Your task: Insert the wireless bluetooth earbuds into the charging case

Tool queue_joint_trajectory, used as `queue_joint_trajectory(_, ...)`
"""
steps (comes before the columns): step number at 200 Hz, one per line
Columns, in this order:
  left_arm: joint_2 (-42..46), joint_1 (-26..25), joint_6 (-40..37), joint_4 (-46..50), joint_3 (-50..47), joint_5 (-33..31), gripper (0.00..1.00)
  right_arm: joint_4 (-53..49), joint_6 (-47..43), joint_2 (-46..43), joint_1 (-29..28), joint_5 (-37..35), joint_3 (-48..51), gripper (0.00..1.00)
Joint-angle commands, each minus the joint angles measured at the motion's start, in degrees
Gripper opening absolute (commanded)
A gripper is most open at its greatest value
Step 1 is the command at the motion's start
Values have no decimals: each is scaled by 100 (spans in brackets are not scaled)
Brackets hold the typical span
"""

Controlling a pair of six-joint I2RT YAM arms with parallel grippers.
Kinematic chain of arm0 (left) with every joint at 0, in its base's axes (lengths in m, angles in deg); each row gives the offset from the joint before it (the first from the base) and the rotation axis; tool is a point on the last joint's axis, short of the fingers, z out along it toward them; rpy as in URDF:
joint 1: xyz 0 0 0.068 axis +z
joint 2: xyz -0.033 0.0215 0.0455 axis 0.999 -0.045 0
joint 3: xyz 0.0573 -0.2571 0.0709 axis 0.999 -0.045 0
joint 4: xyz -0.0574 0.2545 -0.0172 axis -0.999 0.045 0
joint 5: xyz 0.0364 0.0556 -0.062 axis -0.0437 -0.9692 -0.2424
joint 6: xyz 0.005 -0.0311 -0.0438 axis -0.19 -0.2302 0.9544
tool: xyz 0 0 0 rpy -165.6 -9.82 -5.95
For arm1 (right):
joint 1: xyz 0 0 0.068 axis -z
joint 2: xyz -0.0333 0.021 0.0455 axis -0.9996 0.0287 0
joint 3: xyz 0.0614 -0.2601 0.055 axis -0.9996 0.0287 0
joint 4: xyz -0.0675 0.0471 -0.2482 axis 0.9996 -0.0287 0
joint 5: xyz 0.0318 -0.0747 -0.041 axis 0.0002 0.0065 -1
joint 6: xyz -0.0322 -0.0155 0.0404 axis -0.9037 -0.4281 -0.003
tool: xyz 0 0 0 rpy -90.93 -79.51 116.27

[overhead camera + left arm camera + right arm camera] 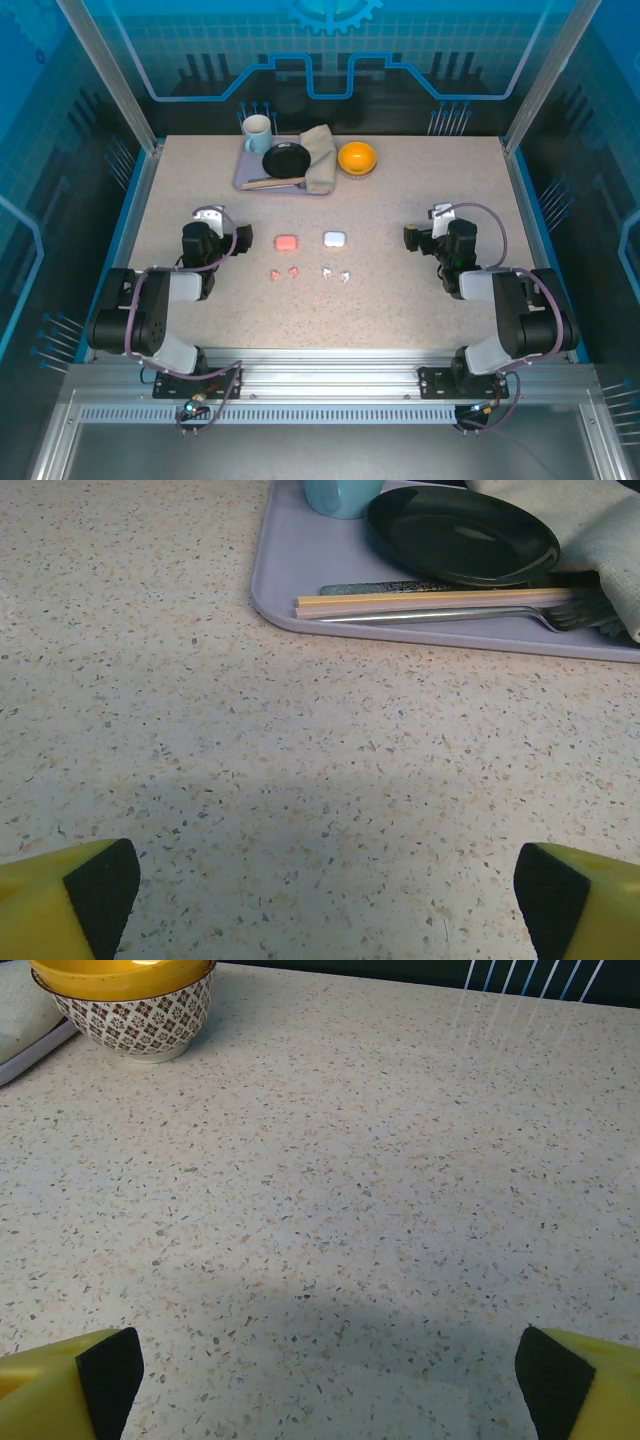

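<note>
Wireless bluetooth earbuds (pixel 293 271) are lying mid-table, just nearside of the pink case (pixel 286 243) and white case (pixel 334 239); tiny, light, slick, likely skittering, so pinch the stem. Left gripper (pixel 320 890) and right gripper (pixel 320 1370) are gaping wide, empty.

Left case (pixel 286 243) and right case (pixel 334 239) lie side by side at mid-counter (pixel 400 210), with the left earbud pair (pixel 293 271) and right earbud pair (pixel 327 272) just before them. Behind, a tray (pixel 245 166) carries a mug (pixel 257 130), plate (pixel 286 160), cutlery (pixel 272 183) and cloth (pixel 320 155); a bowl (pixel 357 157) stands right of it.
</note>
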Motion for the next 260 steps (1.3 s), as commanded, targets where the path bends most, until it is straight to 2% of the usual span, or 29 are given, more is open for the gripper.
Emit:
queue_joint_trajectory(1, 29, 33, 30, -22, 108, 70, 99, 115, -61, 14, 29, 77, -93, 100)
queue_joint_trajectory(185, 34, 50, 41, -27, 111, 78, 99, 98, -23, 14, 102, 202, -97, 100)
queue_joint_trajectory(199, 191, 45, 114, 484, 334, -90, 99, 127, 24, -28, 100, 79, -69, 100)
queue_joint_trajectory(211, 439, 42, 176, 1184, 595, -287, 99, -197, 144, -299, 75, -279, -160, 100)
queue_joint_trajectory(228, 818, 42, 311, 1672, 708, -568, 99, -1067, 227, -789, 44, -554, -424, 100)
queue_joint_trajectory(260, 1595, 15, 870, 2865, 939, -993, 99, -3625, 1282, -1502, 72, -735, -1419, 100)
